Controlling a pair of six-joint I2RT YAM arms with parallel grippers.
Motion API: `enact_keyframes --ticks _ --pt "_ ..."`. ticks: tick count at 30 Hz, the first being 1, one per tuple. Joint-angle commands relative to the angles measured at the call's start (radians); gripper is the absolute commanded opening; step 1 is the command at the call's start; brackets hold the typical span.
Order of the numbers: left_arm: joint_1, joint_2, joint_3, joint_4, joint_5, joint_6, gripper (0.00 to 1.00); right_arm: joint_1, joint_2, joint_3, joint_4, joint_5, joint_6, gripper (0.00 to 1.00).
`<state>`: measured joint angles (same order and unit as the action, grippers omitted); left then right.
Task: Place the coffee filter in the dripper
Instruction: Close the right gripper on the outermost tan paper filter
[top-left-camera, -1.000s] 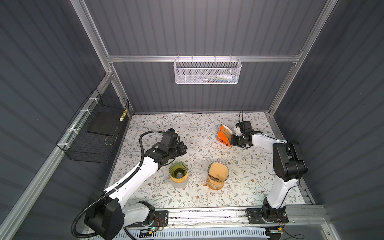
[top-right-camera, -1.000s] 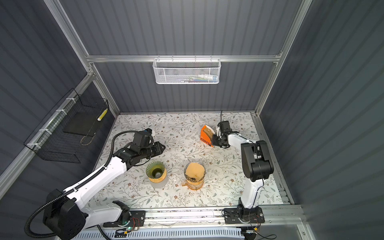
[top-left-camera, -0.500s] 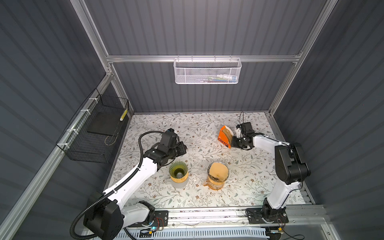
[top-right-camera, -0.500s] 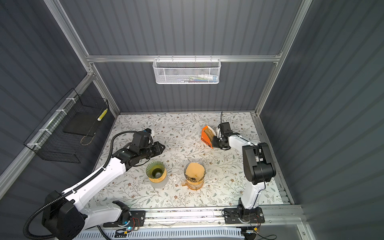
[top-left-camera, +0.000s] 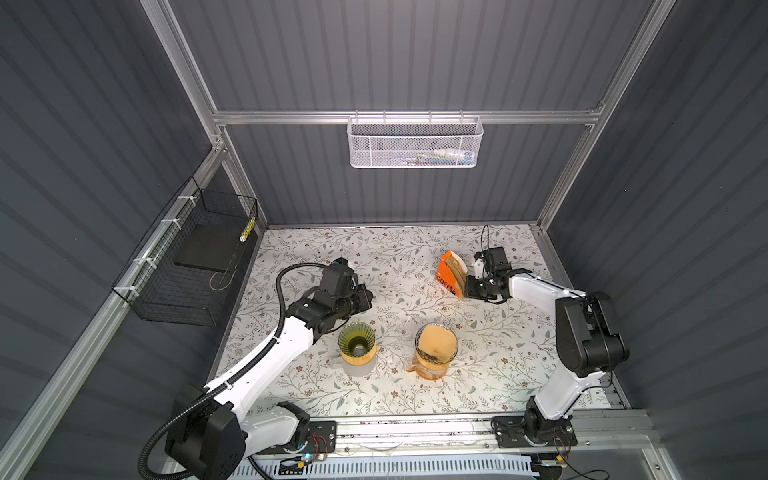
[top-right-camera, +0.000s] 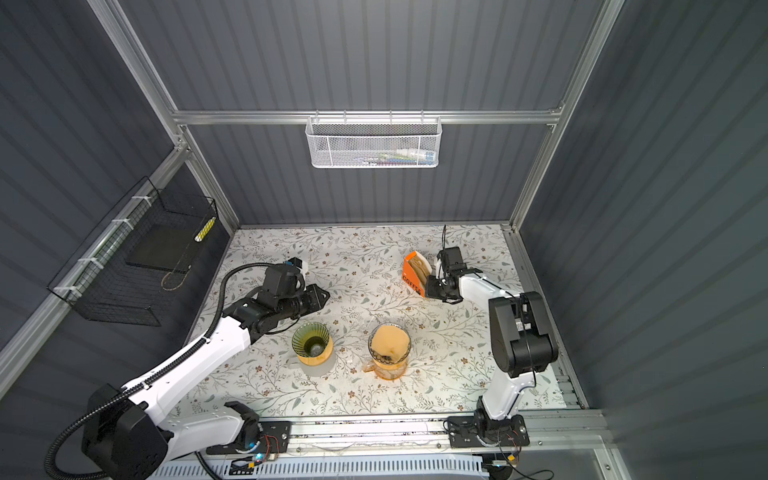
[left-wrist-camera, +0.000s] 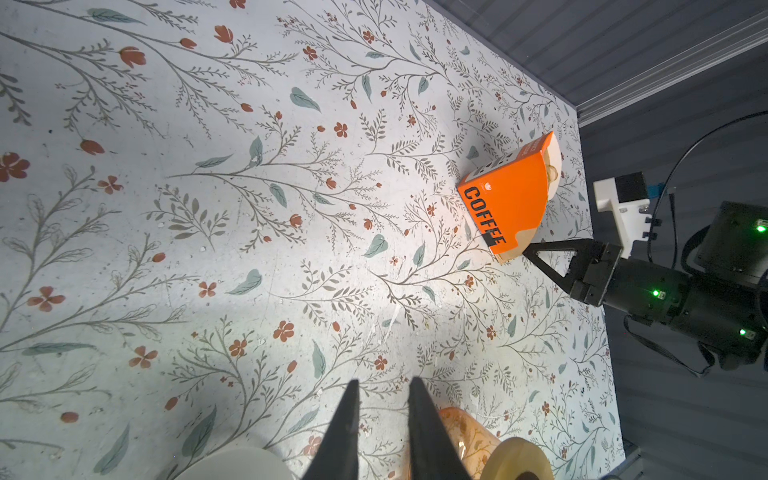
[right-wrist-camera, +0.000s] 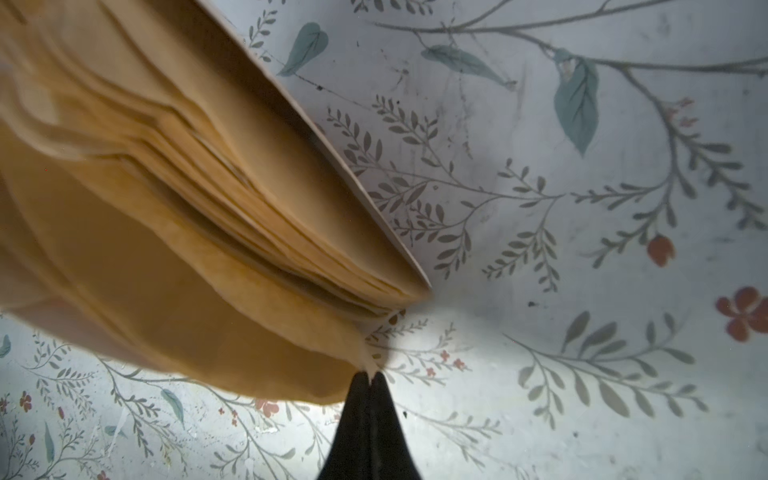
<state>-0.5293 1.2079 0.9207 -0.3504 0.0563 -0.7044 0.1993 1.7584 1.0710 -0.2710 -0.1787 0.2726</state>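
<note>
Pinching one filter (right-wrist-camera: 249, 340), the right claw (right-wrist-camera: 371, 376) is closed; the left claw (left-wrist-camera: 384, 380) gapes empty near two drippers (top-left-camera: 356, 345) (top-left-camera: 436, 351).

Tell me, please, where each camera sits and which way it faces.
Both top views: overhead, looking down at the table; left arm, right arm and filter box show.
Left wrist: on the left arm, facing the filter box; open left fingers show.
Right wrist: on the right arm, close on the filter stack; right fingers shut on a coffee filter.
Shared: filter box, top and left wrist.
</note>
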Motion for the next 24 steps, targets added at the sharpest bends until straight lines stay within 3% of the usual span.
enact_keyframes --ticks 1,20,24 --pt "-0.001 -0.023 -0.011 -0.001 0.014 -0.010 0.23 0.005 -0.027 -0.017 -0.027 0.017 0.010 0.00" --pt "0.000 -0.009 -0.003 -0.001 0.040 -0.003 0.23 0.020 -0.094 -0.029 -0.062 0.060 0.008 0.00" --pt "-0.001 -0.017 -0.008 -0.002 0.040 -0.003 0.23 0.042 -0.093 -0.031 -0.088 0.121 -0.004 0.00"
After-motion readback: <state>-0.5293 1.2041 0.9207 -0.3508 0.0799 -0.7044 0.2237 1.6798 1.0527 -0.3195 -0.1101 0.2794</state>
